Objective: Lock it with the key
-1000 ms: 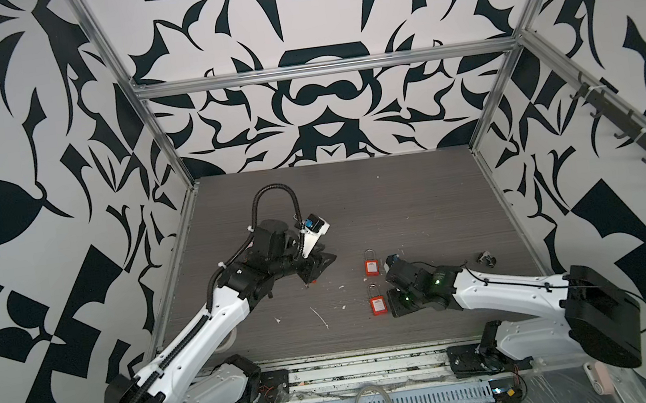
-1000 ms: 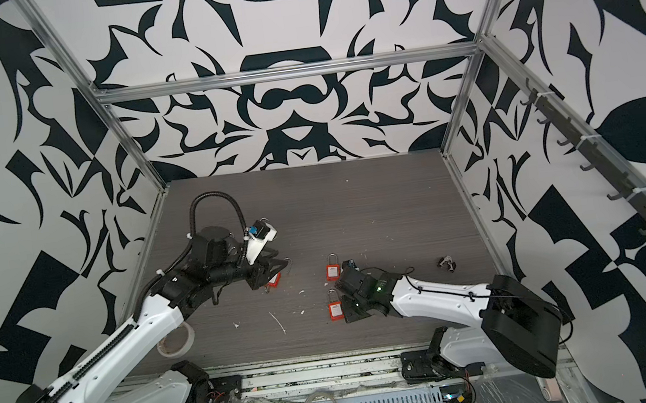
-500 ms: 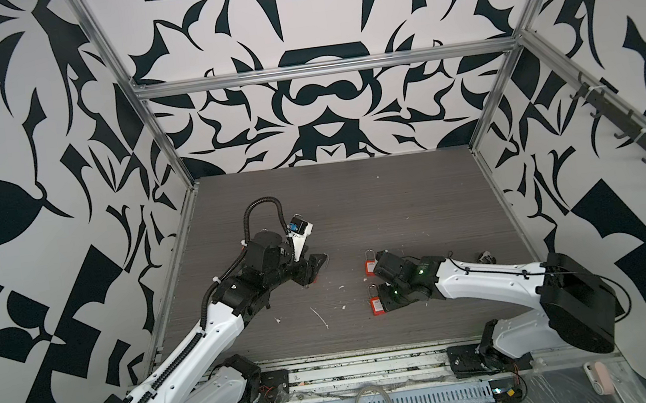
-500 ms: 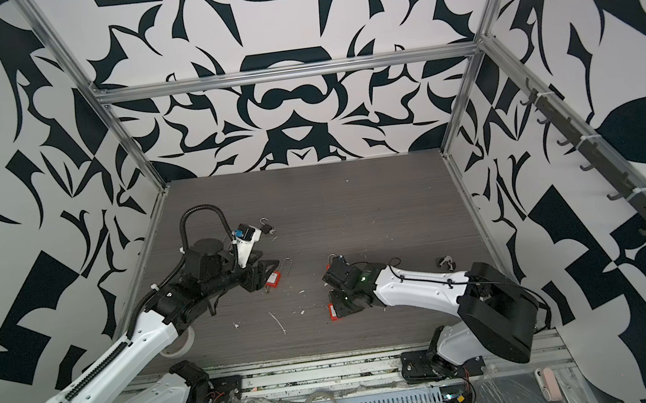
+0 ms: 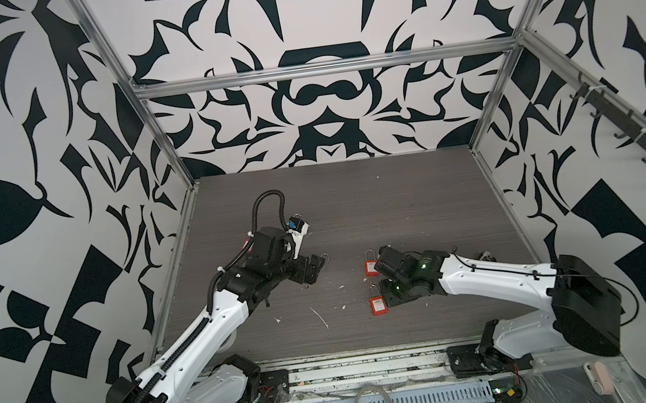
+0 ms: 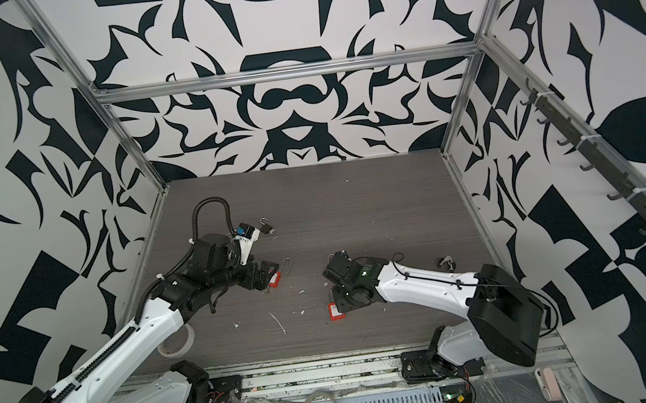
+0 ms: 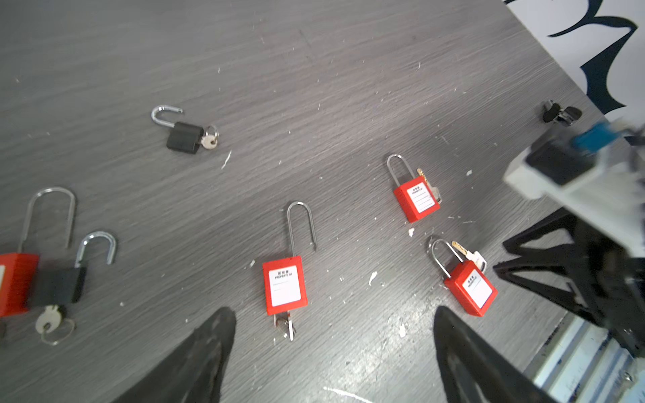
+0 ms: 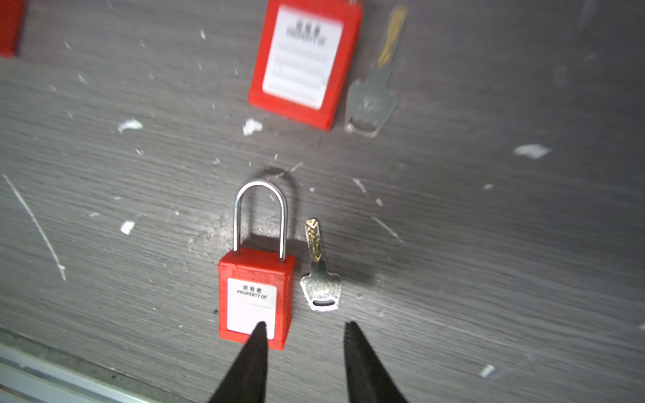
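Just ahead of the left end effector (image 7: pixel 333 310), spread wide and empty, the open padlock (image 7: pixel 284 286) is seen on the tabletop (image 7: pixel 314 104), key (image 7: pixel 286 324) end nearest, its long axis running away to the raised shackle (image 7: pixel 290 230). The left arm is judged nearer. Beyond that padlock the right end effector (image 8: pixel 305 324), part-open and holding nothing, is poised over a shut padlock (image 8: pixel 256 296). In a top view only the shackle (image 5: pixel 324 257) is shown; the inserted key is not.

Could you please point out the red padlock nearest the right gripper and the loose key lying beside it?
Red plastic padlock with steel shackle (image 8: pixel 251 303): right wrist view, on its white label.
Silver key with brass blade (image 8: pixel 320 284): right wrist view, on its silver head.
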You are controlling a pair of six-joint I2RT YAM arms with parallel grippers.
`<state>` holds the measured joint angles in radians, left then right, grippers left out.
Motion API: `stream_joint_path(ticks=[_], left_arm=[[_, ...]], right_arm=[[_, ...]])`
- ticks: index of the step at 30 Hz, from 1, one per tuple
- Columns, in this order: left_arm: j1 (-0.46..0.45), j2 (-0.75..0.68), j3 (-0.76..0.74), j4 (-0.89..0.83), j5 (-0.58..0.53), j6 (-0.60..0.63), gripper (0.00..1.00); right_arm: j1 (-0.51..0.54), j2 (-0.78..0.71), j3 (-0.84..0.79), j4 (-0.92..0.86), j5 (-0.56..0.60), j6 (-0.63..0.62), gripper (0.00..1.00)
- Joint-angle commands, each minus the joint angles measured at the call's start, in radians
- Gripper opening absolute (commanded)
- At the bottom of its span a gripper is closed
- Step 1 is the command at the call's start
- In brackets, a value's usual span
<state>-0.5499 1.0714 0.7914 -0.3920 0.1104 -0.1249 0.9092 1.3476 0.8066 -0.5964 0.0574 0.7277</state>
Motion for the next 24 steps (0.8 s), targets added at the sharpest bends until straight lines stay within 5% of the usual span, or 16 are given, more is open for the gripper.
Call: stream_joint_path(ticks=[1, 3, 7, 13, 24], left_arm=[[0.049, 0.047, 0.036, -0.075, 0.121, -0.038, 0.96], [0.077, 0.104, 0.071, -0.124, 0.185, -0.063, 0.97], [0.082, 0.222, 0.112, -0.170, 0.143, -0.090, 0.97], [0.091, 0.343, 0.171, -0.225, 0.040, -0.124, 0.99], [0.091, 0.509, 0.207, -0.188, 0.077, -0.150, 0.99]], right_arm=[[-0.003, -0.069, 0.066, -0.093, 0.155, -0.015, 0.44], [-0.004, -0.093, 0.081, -0.109, 0.197, -0.016, 0.49], [-0.003, -0.124, 0.123, -0.135, 0.232, -0.003, 0.51], [-0.004, -0.108, 0.188, -0.118, 0.277, -0.030, 0.77], [-0.007, -0.068, 0.171, -0.014, 0.382, -0.024, 0.92]])
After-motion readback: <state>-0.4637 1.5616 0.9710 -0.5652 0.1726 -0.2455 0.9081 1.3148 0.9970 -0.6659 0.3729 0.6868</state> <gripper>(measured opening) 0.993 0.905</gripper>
